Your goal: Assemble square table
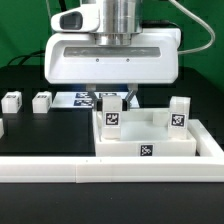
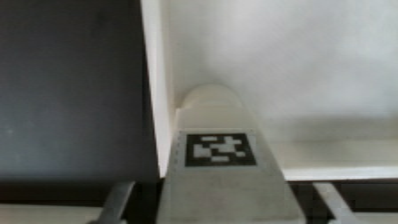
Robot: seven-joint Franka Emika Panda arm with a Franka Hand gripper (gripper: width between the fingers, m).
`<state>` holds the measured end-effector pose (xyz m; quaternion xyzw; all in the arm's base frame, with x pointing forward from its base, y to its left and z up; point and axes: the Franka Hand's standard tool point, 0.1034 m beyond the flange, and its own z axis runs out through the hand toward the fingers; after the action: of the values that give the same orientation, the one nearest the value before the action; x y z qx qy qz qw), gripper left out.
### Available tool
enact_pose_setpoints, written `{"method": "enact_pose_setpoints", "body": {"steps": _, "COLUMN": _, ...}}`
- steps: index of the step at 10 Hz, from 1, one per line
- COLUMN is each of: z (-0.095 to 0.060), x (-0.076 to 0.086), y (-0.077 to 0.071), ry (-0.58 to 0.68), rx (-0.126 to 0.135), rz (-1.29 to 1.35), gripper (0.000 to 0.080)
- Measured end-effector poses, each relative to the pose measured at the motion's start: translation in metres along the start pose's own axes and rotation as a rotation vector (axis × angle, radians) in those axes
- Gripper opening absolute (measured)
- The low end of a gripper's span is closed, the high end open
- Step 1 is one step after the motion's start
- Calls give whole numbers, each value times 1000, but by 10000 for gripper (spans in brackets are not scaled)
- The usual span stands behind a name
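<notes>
The square table top [image 1: 160, 133], a white tray with a raised rim and a tag on its front wall, lies at the exterior view's right. A white tagged leg [image 1: 112, 117] stands upright at its near left corner, and my gripper [image 1: 112, 100] reaches down from above, shut on it. A second leg [image 1: 178, 112] stands at the top's near right corner. In the wrist view the gripped leg [image 2: 219, 150] fills the middle, tag facing the camera, with my gripper [image 2: 222, 203] closed round it and a finger on each side. Beyond it lies the table top's white floor [image 2: 302, 60].
Two loose legs [image 1: 12, 100] [image 1: 41, 101] lie on the black mat at the exterior view's left, with a third [image 1: 2, 128] at the edge. The marker board [image 1: 72, 99] lies behind the gripper. A long white L-shaped rail [image 1: 100, 171] runs along the front and right side.
</notes>
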<state>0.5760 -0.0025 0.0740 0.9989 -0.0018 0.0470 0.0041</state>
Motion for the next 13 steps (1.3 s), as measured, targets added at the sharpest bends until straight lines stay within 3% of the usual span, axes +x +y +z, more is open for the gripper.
{"method": "enact_pose_setpoints", "body": {"steps": 8, "z": 1, "x": 2, "y": -9, "ry": 42, "rx": 33, "rz": 754, "gripper": 290}}
{"method": "enact_pose_setpoints", "body": {"steps": 13, "z": 1, "x": 3, "y": -9, "ry": 31, "rx": 34, "rz": 841, "gripper": 299}}
